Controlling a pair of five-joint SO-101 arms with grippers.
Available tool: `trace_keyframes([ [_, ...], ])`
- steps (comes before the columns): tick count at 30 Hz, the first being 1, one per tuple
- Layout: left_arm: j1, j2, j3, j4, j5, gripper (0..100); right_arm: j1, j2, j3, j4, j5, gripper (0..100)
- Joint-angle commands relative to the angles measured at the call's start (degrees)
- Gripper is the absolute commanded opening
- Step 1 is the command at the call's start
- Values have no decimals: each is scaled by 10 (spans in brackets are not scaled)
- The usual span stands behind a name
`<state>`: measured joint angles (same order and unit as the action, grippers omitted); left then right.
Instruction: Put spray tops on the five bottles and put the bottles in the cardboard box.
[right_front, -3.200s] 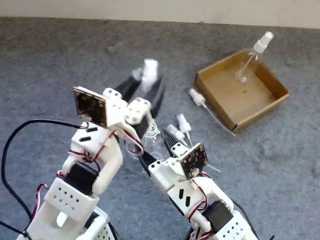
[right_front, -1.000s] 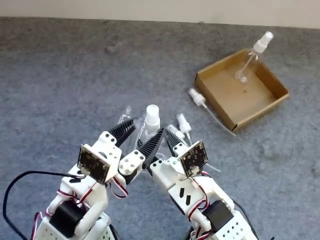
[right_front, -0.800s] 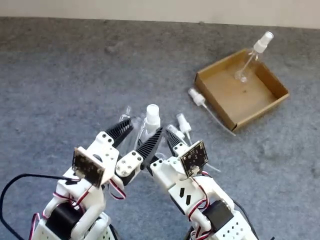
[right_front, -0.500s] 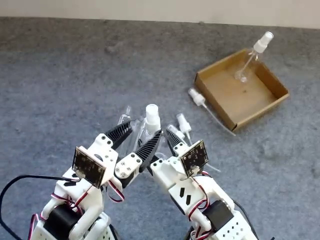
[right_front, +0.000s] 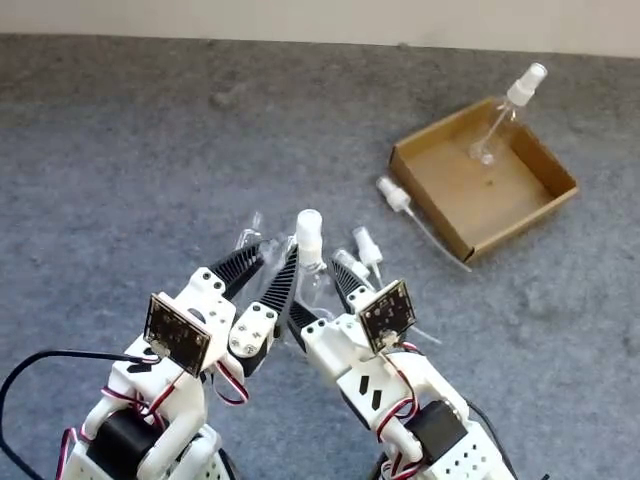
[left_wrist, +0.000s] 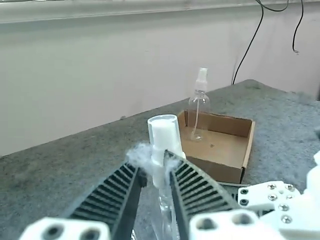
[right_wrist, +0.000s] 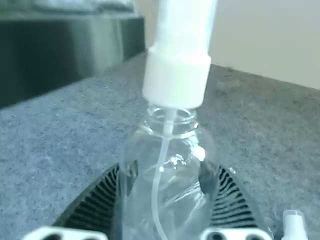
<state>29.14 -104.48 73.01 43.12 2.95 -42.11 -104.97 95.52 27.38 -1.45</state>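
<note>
Clear bottle (right_wrist: 186, 192), white top (right_wrist: 177, 75), possibly plastic

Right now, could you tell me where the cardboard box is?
In the high view, the cardboard box sits at the table's far right; a capped bottle stands inside and a loose spray top lies beside it.

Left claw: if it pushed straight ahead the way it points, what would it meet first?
Past the spray top it would meet first, the left claw has a line that crosses bare carpet and probably reaches the near wall of the cardboard box. Its height against that wall is unclear.
</note>
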Motion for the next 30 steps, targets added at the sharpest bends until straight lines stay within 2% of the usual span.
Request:
trace_keyframes([
  [1, 7, -1, -50, 21, 4, 12, 8, -6, 71, 2, -2, 94],
  [7, 3, -1, -109, 116, 4, 7, 8, -6, 71, 0, -2, 94],
  [13, -15, 0, -116, 212, 4, 7, 8, -6, 71, 0, -2, 94],
  [22, -129, -1, -70, 219, 4, 7, 8, -6, 59, -7, -2, 94],
  [30, -138, -1, 30, 216, 4, 8, 42, -6, 36, -58, -2, 94],
])
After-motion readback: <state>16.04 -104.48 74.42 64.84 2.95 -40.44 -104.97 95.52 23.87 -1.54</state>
